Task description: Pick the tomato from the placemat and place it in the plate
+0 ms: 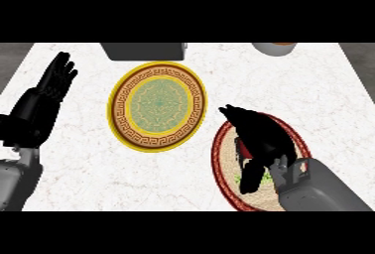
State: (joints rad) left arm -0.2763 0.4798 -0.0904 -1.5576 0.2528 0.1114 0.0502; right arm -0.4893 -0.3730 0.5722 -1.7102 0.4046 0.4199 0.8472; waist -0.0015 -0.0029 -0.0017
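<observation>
A round plate (157,106) with a yellow rim and a green patterned middle lies at the counter's centre. To its right lies a round woven placemat (224,163) with a dark red border. My right hand (258,136) is over the placemat, still open, reaching for the tomato (239,148). Only a thin red sliver of the tomato shows at the hand's left side; the rest is hidden. My left hand (53,84) rests open at the left edge of the view, fingers up, away from both the plate and the placemat.
A dark grey box-like object (143,50) stands at the counter's back edge, just behind the plate. A pale round container (275,48) sits at the back right. White marbled counter shows between plate and placemat.
</observation>
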